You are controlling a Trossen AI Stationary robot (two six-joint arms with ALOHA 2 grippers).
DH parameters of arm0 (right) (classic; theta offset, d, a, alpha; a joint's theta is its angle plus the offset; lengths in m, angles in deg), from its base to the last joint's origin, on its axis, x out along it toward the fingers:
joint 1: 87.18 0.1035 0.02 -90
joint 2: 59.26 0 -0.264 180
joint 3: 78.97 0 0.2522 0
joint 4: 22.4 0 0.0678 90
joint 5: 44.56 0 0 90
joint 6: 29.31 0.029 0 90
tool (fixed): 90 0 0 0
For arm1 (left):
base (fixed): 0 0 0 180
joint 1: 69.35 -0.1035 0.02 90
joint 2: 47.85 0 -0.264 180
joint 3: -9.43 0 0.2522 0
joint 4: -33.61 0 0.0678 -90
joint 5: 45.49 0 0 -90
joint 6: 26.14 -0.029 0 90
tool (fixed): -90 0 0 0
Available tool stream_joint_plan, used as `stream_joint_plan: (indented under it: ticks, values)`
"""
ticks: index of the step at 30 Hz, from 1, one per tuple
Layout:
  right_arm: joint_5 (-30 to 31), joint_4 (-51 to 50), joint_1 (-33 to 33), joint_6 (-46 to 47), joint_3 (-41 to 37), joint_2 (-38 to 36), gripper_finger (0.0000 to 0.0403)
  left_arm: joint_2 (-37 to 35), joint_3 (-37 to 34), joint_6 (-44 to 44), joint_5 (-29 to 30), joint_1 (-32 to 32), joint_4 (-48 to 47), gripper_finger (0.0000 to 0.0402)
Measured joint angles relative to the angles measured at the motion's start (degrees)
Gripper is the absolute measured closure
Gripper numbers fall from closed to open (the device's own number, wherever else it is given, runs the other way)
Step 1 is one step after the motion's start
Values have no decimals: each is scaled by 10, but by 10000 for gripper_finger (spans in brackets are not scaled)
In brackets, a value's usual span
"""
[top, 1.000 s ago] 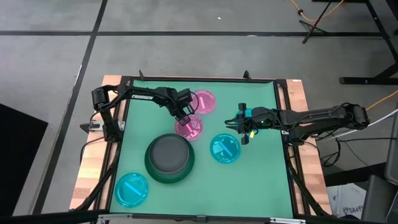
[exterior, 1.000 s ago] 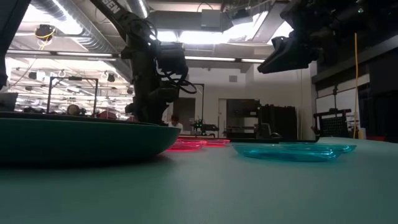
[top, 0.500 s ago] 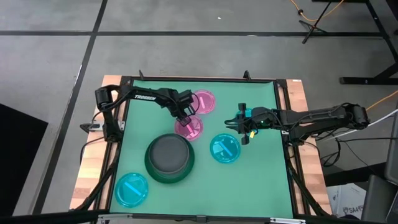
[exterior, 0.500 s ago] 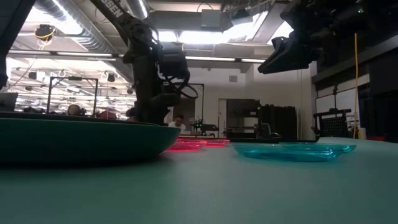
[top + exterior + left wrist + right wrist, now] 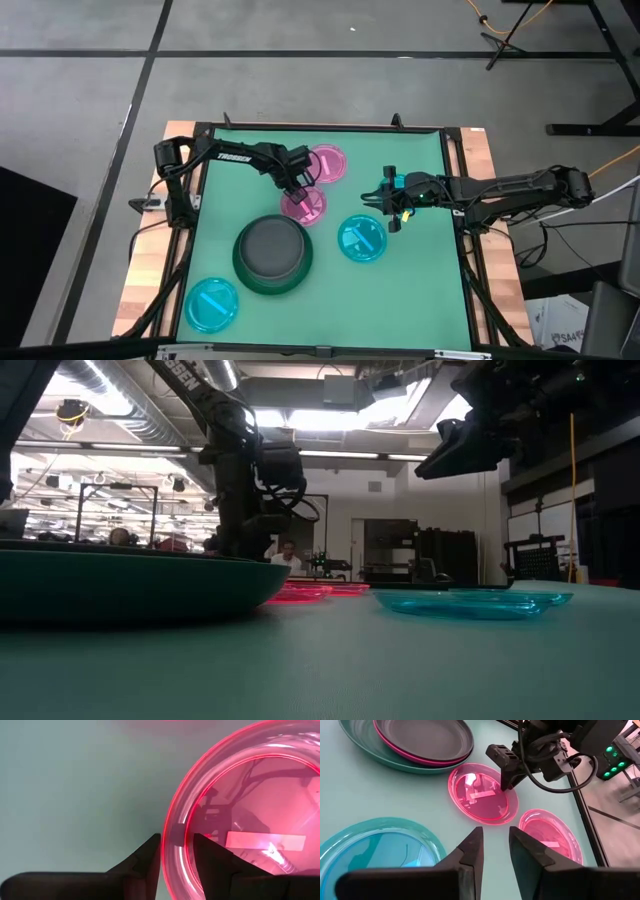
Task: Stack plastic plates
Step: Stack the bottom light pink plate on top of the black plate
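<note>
Here, lay flat on the green table (image 5: 420,150): a small translucent pink plate (image 5: 304,204) (image 5: 240,820) (image 5: 482,792), its rim threaded between the fingers (image 5: 145,860) of the left gripper (image 5: 297,189) (image 5: 177,847) (image 5: 506,767), one finger outside the rim, the other inside. Stood slightly parted around that rim, not visibly pinching it. Sat just beyond those jaws, on the far side: a second pink plate (image 5: 326,163) (image 5: 550,834). Rested near them on the opposite side: the dark stack (image 5: 272,254) (image 5: 422,742), a large green plate under a pink one and a dark one. Lay well apart from the left jaws, directly under the right gripper (image 5: 388,203) (image 5: 495,847): a cyan plate (image 5: 361,238) (image 5: 375,847) (image 5: 465,602). Hung raised above the table, fingers (image 5: 470,855) narrowly parted and empty. Lay farthest from both, at the near left corner: another cyan plate (image 5: 212,304).
</note>
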Motion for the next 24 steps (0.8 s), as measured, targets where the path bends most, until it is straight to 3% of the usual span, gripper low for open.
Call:
stream_joint_plan:
  ticks: [17, 24]
  values:
    - [0, 0, 0, -1, 0, 0, 320, -1, 0, 1, -2, 0, 1, 391]
    - [0, 0, 0, -1, 0, 0, 320, -2, 0, 1, -2, -1, 1, 400]
